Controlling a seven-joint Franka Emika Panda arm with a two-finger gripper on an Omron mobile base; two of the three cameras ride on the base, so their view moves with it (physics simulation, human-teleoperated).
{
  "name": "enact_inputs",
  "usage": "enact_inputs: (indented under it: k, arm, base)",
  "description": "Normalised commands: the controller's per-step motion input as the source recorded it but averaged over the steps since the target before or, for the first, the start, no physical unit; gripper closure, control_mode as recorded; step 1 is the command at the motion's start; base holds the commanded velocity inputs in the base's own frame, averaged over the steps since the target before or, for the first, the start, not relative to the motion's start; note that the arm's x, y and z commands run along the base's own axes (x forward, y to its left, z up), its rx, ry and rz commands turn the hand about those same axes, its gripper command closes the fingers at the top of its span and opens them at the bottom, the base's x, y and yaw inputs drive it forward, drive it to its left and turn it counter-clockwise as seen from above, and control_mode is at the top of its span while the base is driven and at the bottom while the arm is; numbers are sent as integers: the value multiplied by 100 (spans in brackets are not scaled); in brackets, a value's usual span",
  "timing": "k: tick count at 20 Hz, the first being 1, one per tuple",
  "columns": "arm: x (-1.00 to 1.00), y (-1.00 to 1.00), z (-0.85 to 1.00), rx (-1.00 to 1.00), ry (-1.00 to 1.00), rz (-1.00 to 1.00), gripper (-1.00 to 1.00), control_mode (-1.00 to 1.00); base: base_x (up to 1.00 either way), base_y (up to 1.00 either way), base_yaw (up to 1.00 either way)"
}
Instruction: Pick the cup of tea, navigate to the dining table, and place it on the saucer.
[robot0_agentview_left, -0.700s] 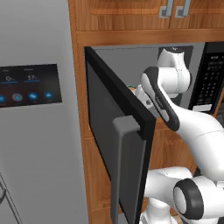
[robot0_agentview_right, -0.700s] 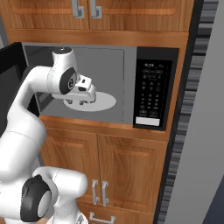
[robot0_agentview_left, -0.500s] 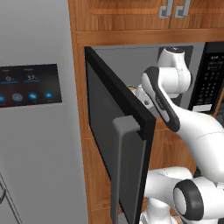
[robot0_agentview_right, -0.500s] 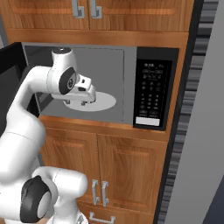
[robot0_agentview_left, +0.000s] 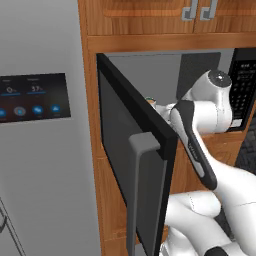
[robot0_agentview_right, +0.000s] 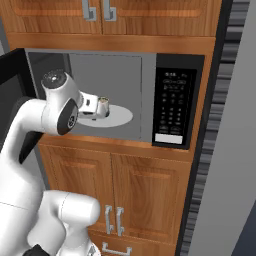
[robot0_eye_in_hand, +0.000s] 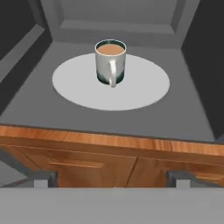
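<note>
The cup of tea (robot0_eye_in_hand: 110, 63) is a small white mug with a teal band at its base and brown liquid inside. It stands upright on the round grey turntable (robot0_eye_in_hand: 144, 92) inside the open microwave, handle turned toward the hand. My gripper (robot0_eye_in_hand: 111, 178) is open and holds nothing, hanging just outside the microwave's front edge and short of the cup. From the right base, the gripper (robot0_agentview_right: 91, 107) sits directly left of the cup (robot0_agentview_right: 103, 106). The dining table and the saucer are out of view.
The black microwave door (robot0_agentview_left: 135, 150) stands swung open to the left, close beside my arm. The microwave's control panel (robot0_agentview_right: 172, 105) is on the right. Wooden cabinets (robot0_agentview_right: 145, 185) lie below and above. A grey fridge (robot0_agentview_left: 40, 125) with a touch panel stands at left.
My arm has shifted a little, with the hand lower in front of the microwave opening. The cup has not moved and the jaws remain open.
</note>
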Motion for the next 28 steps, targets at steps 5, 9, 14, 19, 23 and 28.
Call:
enact_inputs:
  k: [5,9,14,19,23,28]
  arm:
    - [7,0,0,1,-23,12,-100,-100]
    - [32,3,0,4,-2,6,-100,-100]
    - [33,6,0,2,0,1,-100,-100]
    - [21,10,0,0,2,0,-100,-100]
    - [19,19,0,0,0,0,-100,-100]
    - [10,2,0,0,0,0,-100,-100]
  base:
    - [0,0,0]
    - [0,0,0]
    - [0,0,0]
    - [0,0,0]
    - [0,0,0]
    - [0,0,0]
